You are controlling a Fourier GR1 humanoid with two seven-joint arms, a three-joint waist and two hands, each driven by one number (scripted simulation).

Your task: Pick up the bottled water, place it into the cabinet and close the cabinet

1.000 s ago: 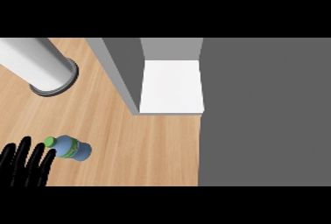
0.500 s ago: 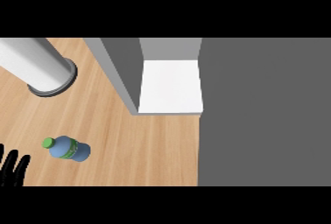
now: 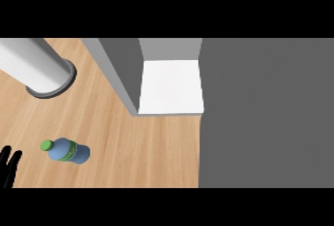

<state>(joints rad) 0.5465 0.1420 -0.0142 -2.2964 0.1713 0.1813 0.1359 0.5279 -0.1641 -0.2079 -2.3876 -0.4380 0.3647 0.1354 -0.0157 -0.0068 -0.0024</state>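
The bottled water sat on the wooden surface, just beside the left hand, whose fingers were straight and held nothing. It was probably light, stiff and slick: best wrapped around its blue body, below the cap.

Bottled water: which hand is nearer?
Left. The left hand shows at the view's lower-left edge, just left of the bottled water, not touching it. The right hand is out of view.

Left hand at the lower left edge, fingers straight, pointing up.
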